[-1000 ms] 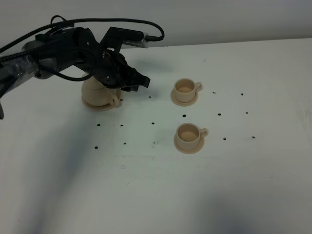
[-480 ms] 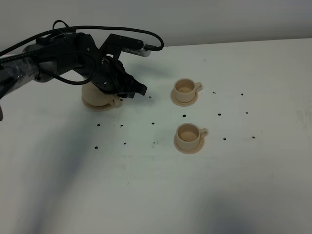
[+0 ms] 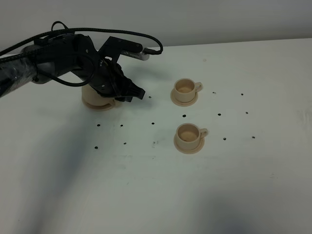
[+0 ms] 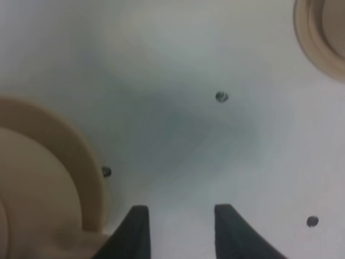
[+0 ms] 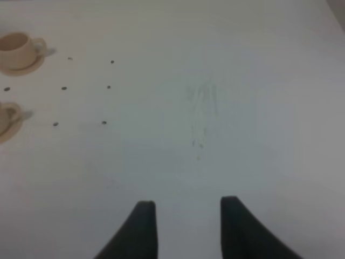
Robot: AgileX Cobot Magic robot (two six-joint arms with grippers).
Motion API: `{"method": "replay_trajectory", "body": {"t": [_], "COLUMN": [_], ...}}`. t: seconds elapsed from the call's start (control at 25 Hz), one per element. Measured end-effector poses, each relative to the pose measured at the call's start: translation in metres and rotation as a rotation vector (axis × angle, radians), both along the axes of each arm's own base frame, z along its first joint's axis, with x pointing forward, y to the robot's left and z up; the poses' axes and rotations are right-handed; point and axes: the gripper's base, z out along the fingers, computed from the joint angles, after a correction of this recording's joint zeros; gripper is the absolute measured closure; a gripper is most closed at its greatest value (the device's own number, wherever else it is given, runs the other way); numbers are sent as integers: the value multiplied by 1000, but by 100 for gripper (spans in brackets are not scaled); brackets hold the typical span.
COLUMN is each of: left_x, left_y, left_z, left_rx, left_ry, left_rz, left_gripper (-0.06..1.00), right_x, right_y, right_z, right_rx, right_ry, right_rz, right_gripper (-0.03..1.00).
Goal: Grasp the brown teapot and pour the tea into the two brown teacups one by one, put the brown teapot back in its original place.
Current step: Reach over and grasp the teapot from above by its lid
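Observation:
The brown teapot stands on its wide saucer at the back left, mostly hidden under my left arm. My left gripper hangs low just to its right, near the handle, open. In the left wrist view the fingers frame only bare table, with the teapot and saucer rim just outside them. The two brown teacups stand upright on small saucers, the far one and the near one. The right wrist view shows my right gripper open over bare table, both teacups far off.
The white table carries small dark dots around the cups. A saucer edge of one cup shows in a corner of the left wrist view. A black cable loops over my left arm.
My left arm has dropped and drawn back a little to the left, bringing the open gripper closer to the teapot's handle side. The teapot and cups have not moved.

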Motion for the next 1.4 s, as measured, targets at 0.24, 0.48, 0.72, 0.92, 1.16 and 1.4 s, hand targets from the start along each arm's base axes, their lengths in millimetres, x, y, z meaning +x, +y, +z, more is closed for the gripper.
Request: {"method": "replay_trajectory", "body": {"t": [0.24,0.48,0.72,0.92,1.16,1.4], "left_x": [-1,-2,-3,-3,-3,-4], "left_y": [1,1,4,5,6,6], "left_z": [-2,-3,3,4,4,4], "left_rx": [10,17,19,20,20,17], "left_ry": [1,5,3,8,9,24], "left_rz": [-14,-20,-19,-17,-15,-2], "left_gripper": [66,66,66,66,66,66], "right_x": [0,0,0,0,0,0], "right_y": [0,0,0,0,0,0], "right_z": [0,0,0,0,0,0], "right_rx": [1,1,0,0,0,1], "right_ry": [0,0,0,0,0,0], "right_rz": [0,0,0,0,0,0], "right_gripper": [66,66,66,66,66,66]}}
